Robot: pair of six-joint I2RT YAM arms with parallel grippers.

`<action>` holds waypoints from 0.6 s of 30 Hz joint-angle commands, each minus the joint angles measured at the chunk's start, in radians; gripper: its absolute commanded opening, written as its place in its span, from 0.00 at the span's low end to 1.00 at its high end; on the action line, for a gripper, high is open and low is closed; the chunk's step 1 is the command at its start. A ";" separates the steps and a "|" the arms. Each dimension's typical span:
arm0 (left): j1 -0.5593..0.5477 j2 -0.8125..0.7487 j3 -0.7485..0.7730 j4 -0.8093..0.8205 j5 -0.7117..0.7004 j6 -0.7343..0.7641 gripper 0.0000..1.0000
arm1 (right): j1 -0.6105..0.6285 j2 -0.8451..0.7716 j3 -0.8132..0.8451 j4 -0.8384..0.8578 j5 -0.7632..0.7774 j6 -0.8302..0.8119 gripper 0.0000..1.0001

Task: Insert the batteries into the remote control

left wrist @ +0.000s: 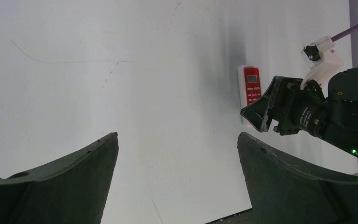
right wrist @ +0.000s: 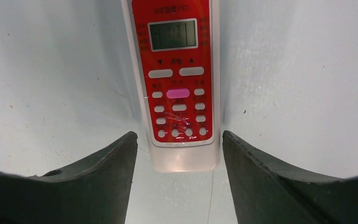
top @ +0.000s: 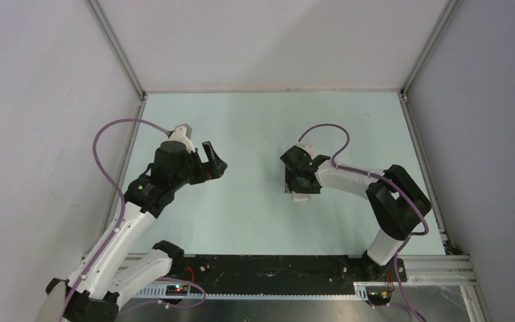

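— Remote control (right wrist: pixel 177 84), where is it?
— Flat on the counter (right wrist: pixel 51 70), red face up, its lower end between the parted jaws of the right claw (right wrist: pixel 178 135), not gripped.
— And the left claw (left wrist: pixel 177 135)?
— Spread wide, holding nothing, well apart from it.

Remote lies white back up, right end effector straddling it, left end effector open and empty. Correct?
No: the remote lies red front up, as the right wrist view shows; the right end effector straddles it, and the left end effector is open and empty.

Red-faced remote control (right wrist: pixel 179 84) face-up, flat
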 commanded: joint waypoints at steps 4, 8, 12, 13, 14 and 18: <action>0.002 -0.045 0.061 -0.048 -0.018 0.035 1.00 | 0.007 -0.075 0.008 -0.016 0.001 0.040 0.78; 0.002 -0.093 0.085 -0.076 -0.044 0.056 1.00 | 0.041 -0.238 -0.029 -0.059 0.094 0.094 0.81; 0.003 -0.182 0.084 -0.080 -0.105 0.079 1.00 | 0.057 -0.437 -0.065 -0.162 0.214 0.162 0.82; 0.002 -0.214 0.079 -0.079 -0.118 0.086 1.00 | 0.061 -0.511 -0.071 -0.209 0.238 0.184 0.84; 0.002 -0.227 0.074 -0.080 -0.143 0.090 1.00 | 0.075 -0.549 -0.073 -0.231 0.291 0.193 0.88; 0.003 -0.302 0.057 -0.079 -0.203 0.103 1.00 | 0.135 -0.788 -0.076 -0.432 0.489 0.286 0.99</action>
